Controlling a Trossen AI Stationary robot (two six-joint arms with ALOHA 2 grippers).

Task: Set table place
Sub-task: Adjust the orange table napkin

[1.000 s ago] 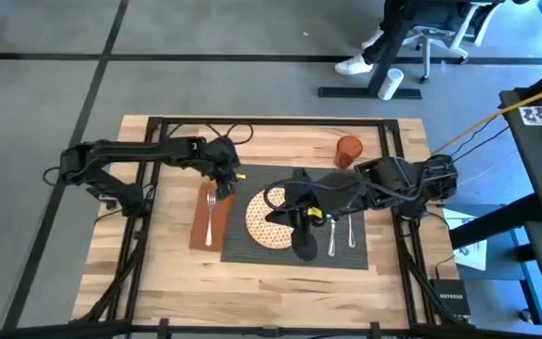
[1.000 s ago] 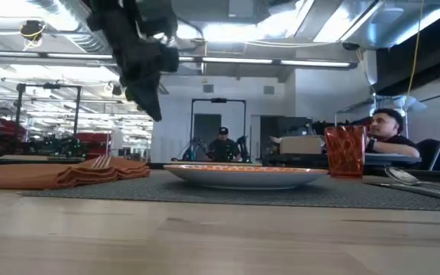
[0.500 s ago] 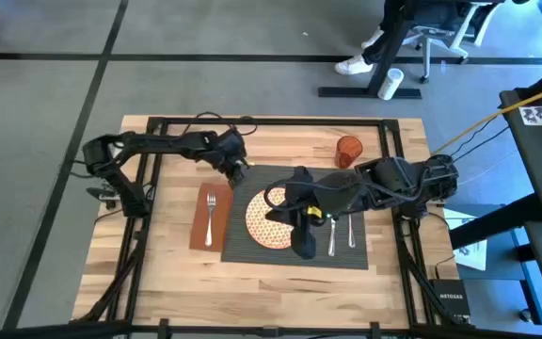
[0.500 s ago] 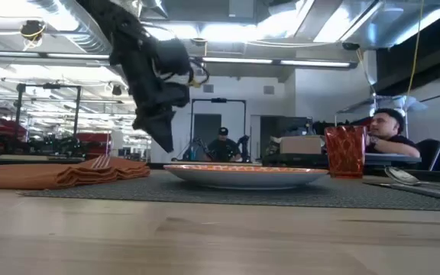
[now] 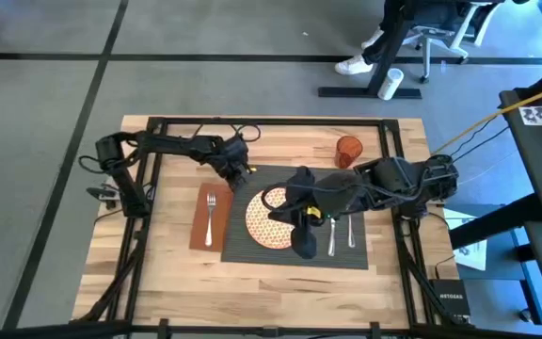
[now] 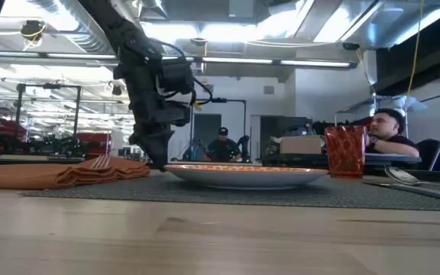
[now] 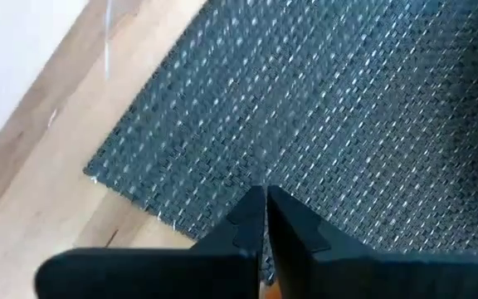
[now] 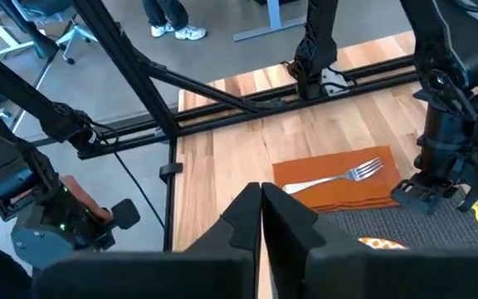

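Left gripper (image 5: pixel 237 176), fingers pressed together, sits low at the placemat's (image 5: pixel 342 254) far left corner. Right gripper (image 5: pixel 303 248) (fingers also pressed together) hangs over the plate (image 5: pixel 262 222). Fork (image 5: pixel 211 215) rests on the napkin (image 5: pixel 199 222); the cup (image 5: pixel 348 151) holds nothing visible.

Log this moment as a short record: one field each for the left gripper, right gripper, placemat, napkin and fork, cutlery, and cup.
left gripper: shut, down at the placemat's far left corner
right gripper: shut, over the plate's right edge
placemat: flat under the plate
napkin, fork: fork on napkin, left of placemat
knife, spoon: right of plate
cup: upright, beyond the placemat's right corner
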